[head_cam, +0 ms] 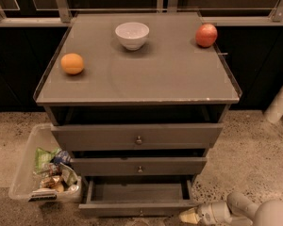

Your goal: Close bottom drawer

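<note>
The bottom drawer (pixel 139 206) of the grey cabinet is pulled out the furthest of the three. It is a wide shallow grey tray with an empty inside and a slim front panel. Its knob is barely visible at the bottom edge of the view. My gripper (pixel 188 215) lies low at the bottom right, pointing left. Its pale tip is at the right end of the drawer's front panel, touching it or very close. The middle drawer (pixel 139 166) and top drawer (pixel 137 136) stand slightly out.
On the cabinet top (pixel 165 79) sit an orange (pixel 72 63), a white bowl (pixel 131 35) and a red apple (pixel 206 35). A clear plastic bin (pixel 23 178) of packets stands on the floor left of the cabinet. A white post (pixel 280 102) is at the right.
</note>
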Tool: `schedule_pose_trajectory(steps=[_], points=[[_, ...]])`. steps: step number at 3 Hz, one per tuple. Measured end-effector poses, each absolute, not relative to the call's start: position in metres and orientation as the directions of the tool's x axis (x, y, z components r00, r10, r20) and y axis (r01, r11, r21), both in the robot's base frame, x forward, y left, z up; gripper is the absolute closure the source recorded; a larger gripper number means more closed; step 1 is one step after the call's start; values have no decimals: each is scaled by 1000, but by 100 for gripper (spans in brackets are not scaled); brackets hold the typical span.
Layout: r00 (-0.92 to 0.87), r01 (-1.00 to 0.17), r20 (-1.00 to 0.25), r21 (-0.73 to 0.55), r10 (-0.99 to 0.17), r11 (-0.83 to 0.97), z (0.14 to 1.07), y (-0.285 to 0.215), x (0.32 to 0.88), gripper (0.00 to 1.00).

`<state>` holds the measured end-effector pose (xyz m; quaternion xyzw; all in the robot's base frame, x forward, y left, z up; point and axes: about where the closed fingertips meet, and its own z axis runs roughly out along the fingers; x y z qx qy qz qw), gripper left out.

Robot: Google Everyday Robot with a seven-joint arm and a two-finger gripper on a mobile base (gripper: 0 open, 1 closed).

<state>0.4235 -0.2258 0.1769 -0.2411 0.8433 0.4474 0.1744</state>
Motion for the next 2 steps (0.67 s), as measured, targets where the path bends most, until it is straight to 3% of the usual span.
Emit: schedule_pose_trajectory(steps=[2], points=[[-775, -590, -600, 573, -198, 569, 189, -227, 484, 100]])
